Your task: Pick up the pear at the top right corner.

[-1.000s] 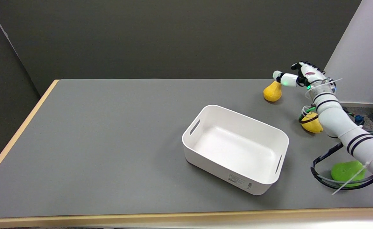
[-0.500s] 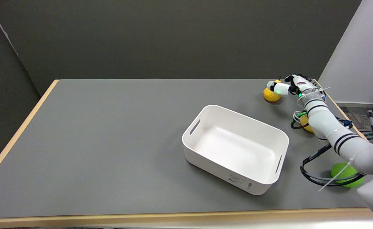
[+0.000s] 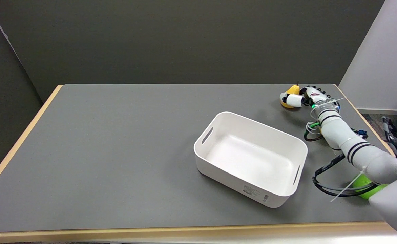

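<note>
The yellow pear [image 3: 292, 90] stands at the table's far right corner, its lower part hidden by my right hand's thumb. My right hand [image 3: 305, 97] is down at the pear's level, just to its right. The thumb lies across the pear's front and the other fingers [image 3: 315, 91] sit to the right of the fruit. The fingers are apart and not closed round the pear, which rests on the table.
A white bin [image 3: 205, 159] with handle slots stands mid-table, left of my arm. A green object [image 3: 362, 183] lies under my forearm near the right edge, ringed by a black cable loop [image 3: 320, 184]. The table's right edge [image 3: 361, 113] runs close beside my arm.
My right hand has come down and forward from above the pear to its level, the thumb dropping from the pear's top to its front. The arm now hides the second yellow fruit.
</note>
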Available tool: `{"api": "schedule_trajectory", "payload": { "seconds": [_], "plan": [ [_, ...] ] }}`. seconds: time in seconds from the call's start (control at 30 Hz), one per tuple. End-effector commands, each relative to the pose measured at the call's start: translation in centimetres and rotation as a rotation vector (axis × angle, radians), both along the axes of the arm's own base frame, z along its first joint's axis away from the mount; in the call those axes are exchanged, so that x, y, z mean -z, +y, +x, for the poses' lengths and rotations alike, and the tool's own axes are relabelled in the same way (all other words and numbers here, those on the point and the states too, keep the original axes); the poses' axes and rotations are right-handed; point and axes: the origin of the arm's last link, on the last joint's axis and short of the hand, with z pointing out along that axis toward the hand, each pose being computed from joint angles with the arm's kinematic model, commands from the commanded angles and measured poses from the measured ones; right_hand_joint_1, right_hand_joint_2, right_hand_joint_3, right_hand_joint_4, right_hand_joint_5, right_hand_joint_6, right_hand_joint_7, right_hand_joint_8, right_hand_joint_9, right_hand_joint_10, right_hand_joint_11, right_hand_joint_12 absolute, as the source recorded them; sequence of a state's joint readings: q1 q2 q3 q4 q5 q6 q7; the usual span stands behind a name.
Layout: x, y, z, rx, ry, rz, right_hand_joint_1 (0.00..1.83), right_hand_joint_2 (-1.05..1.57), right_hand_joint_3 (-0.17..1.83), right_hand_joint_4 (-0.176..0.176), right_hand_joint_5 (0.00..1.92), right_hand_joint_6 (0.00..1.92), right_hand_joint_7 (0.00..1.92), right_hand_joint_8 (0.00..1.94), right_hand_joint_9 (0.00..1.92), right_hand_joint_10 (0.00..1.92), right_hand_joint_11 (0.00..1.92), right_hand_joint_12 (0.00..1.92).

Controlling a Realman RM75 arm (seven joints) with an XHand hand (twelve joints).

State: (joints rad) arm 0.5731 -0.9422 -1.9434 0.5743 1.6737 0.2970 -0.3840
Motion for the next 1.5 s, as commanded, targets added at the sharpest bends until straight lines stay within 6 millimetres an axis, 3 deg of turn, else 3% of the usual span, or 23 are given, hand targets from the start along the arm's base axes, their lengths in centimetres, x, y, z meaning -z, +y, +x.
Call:
{"api": "schedule_trajectory", "payload": {
  "seconds": [0.03,0.3,0.57,0.6,0.67,0.7,0.73,0.8,0.9,0.93,1.07,1.3,1.5],
  "plan": [
    [1.6,-1.5,-0.7,0.034,-0.009,0.025,0.32,0.57,0.82,-0.113,0.16,0.38,0.26,0.33,0.09,0.63,0.01,1.19],
    [2.2,-1.9,-0.8,0.035,-0.006,0.039,0.35,0.58,0.83,-0.104,0.16,0.37,0.26,0.32,0.11,0.63,0.02,1.19],
    [2.5,-1.9,-0.4,0.031,0.057,0.046,0.7,0.7,0.89,-0.044,0.27,0.49,0.38,0.41,0.26,0.76,0.11,1.24],
    [2.6,-2.0,-0.3,0.032,0.076,0.054,0.75,0.72,0.89,-0.042,0.28,0.59,0.42,0.48,0.3,0.8,0.13,1.26],
    [2.8,-2.1,0.1,0.036,0.127,0.076,0.87,0.8,0.88,-0.044,0.32,1.04,0.53,0.83,0.45,0.97,0.2,1.35],
    [2.9,-2.1,0.3,0.035,0.146,0.085,0.88,0.81,0.87,-0.046,0.33,1.12,0.54,0.94,0.48,1.01,0.22,1.37],
    [3.1,-2.2,0.6,0.029,0.166,0.094,0.91,0.89,0.77,-0.045,0.35,1.25,0.56,1.09,0.51,1.07,0.24,1.41],
    [3.3,-2.4,1.3,0.007,0.189,0.104,1.07,1.29,0.18,-0.032,0.44,1.71,0.66,1.62,0.61,1.26,0.28,1.59],
    [3.5,-2.5,3.1,-0.073,0.196,0.111,1.08,1.23,0.29,-0.038,0.47,1.69,0.67,1.65,0.58,1.42,0.22,1.72],
    [3.6,-2.5,4.2,-0.118,0.194,0.118,1.04,1.29,0.23,-0.028,0.43,1.72,0.62,1.75,0.61,1.45,0.2,1.73],
    [4.2,-2.2,8.3,-0.277,0.226,0.152,1.05,1.25,0.3,-0.032,0.45,1.71,0.61,1.77,0.6,1.52,0.1,1.81],
    [8.8,0.7,17.5,-0.56,0.388,0.312,1.08,1.22,0.32,-0.048,0.48,1.66,0.66,1.73,0.66,1.52,0.11,1.84],
    [12.8,6.1,18.7,-0.662,0.473,0.418,1.13,1.09,0.45,-0.057,0.57,1.57,0.75,1.62,0.73,1.52,0.16,1.92]
  ]
}}
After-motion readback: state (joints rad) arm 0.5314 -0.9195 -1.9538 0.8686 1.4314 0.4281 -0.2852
